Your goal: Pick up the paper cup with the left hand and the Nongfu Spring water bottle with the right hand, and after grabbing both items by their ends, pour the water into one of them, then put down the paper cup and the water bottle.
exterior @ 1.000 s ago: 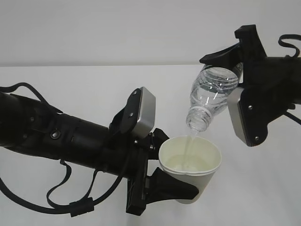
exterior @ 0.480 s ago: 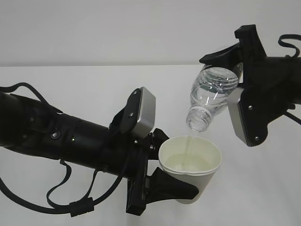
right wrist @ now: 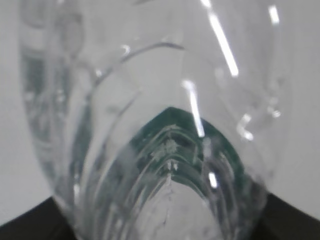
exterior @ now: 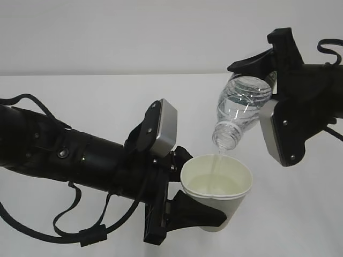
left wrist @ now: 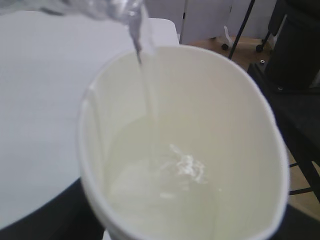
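Right claw (exterior: 270,101) grasps the tilted Nongfu Spring water bottle (exterior: 239,110) above the paper cup (exterior: 217,187), gripped by the left claw (exterior: 185,184); advisably hold the neck centred so the water (left wrist: 145,90) lands inside.

White table (exterior: 80,101) against a pale grey wall (exterior: 134,32).

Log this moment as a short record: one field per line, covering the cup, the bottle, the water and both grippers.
cup: white paper cup, upright, partly filled, held off the table
bottle: clear plastic bottle, tilted neck-down above the cup
water: thin stream falling from the bottle mouth into the cup
left gripper: fingers shut on the cup's side
right gripper: shut on the bottle's base end
stage: pouring under way, nothing set down yet
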### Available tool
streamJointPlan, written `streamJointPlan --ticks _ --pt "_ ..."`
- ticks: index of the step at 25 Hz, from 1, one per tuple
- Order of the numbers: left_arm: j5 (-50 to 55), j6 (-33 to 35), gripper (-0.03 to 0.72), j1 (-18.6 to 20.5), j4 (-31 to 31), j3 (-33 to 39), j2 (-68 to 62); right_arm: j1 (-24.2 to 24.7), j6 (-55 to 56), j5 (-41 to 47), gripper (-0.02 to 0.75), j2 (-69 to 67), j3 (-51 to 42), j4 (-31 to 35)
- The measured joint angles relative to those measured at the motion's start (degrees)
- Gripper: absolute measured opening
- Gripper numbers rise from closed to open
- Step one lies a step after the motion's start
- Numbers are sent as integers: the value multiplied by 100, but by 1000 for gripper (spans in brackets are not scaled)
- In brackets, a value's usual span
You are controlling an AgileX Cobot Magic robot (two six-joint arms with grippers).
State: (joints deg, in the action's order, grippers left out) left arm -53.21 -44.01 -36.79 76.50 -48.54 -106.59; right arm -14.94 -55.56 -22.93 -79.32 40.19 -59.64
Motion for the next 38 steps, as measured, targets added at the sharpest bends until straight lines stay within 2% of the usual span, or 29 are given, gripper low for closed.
streamJointPlan --ticks 11,38 --pt "0 0 453 0 0 0 0 0 -254 -9 459 0 0 214" --pt "0 0 448 0 10 0 0 0 -372 -117 459 0 0 217"
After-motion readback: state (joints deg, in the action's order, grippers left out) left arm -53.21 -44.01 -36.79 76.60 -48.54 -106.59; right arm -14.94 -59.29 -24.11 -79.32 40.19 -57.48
